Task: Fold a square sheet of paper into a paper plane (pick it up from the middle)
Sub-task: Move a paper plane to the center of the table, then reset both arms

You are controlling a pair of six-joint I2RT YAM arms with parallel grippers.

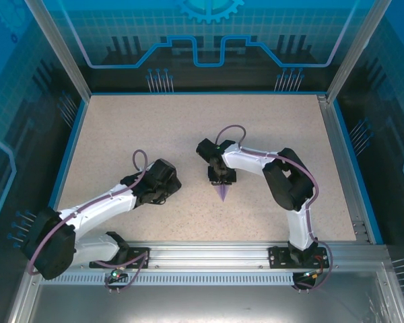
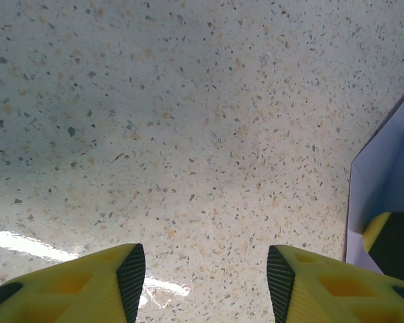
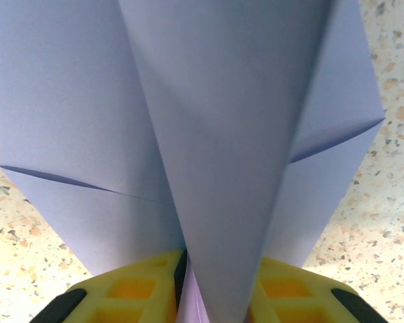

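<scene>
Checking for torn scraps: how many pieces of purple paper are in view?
1: the paper plane, gripped by the right tool, right of the open left tool. Scraps might hide beneath the arms.

The paper plane is formed of smooth, matt lavender paper, sharply creased. The table is finished in a speckled, stone-like surface. The fingers of the left gripper are moulded in yellow plastic, with ribbed black pads.

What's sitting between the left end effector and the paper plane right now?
Nothing: in the top view, bare speckled table runs from the open left end effector to the paper plane.
</scene>
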